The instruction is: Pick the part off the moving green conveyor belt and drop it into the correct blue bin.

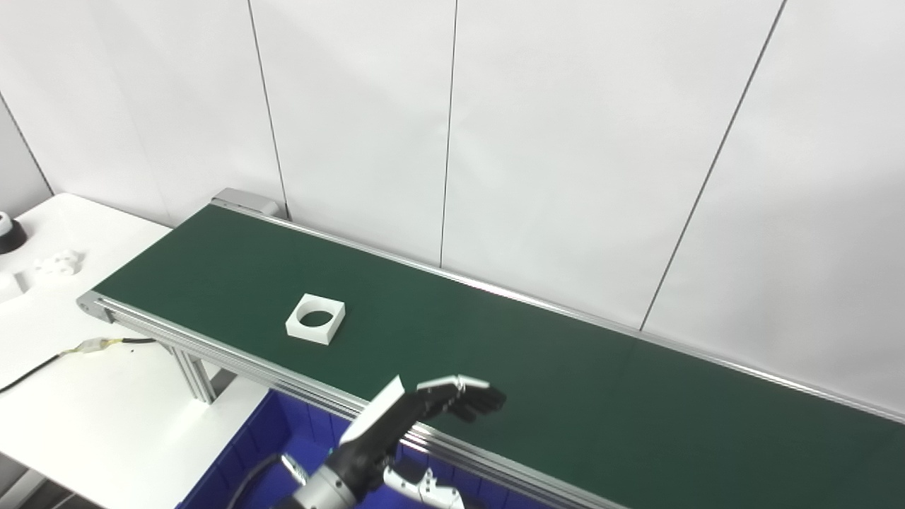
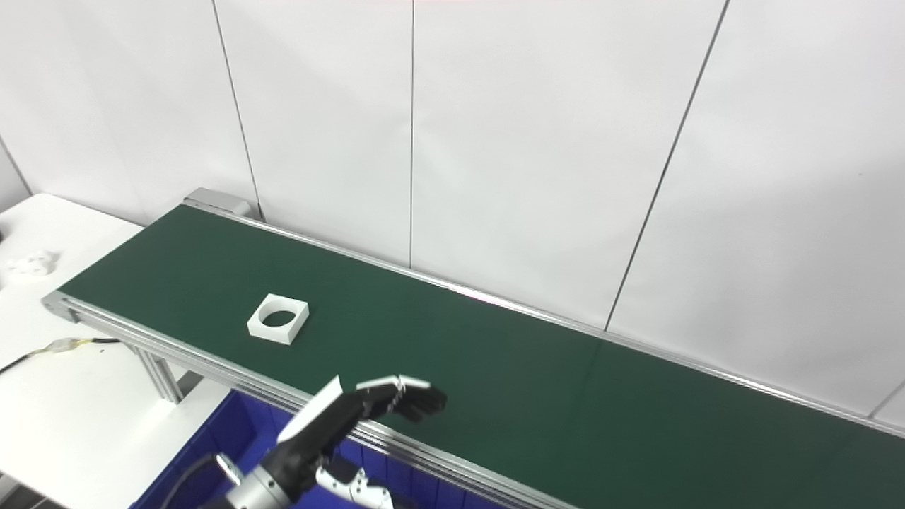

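White square part (image 1: 316,318) with a round hole lies flat on the green belt (image 1: 565,367), at 10 o'clock from the left robot hand (image 1: 424,410), which hovers empty with fingers loosely apart over the near rail; lead the belt's motion, pinch opposite walls, then carry to the blue bin (image 1: 247,452).

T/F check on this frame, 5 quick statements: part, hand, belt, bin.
1. The white part lies on the green belt. True.
2. The part is a solid block. False: it is a square piece with a round hole through it.
3. The left hand holds the part. False: it holds nothing, its fingers reach over the belt's near rail, apart from the part.
4. The blue bin sits below the belt's near edge. True.
5. Two parts ride on the belt. False: only one shows.
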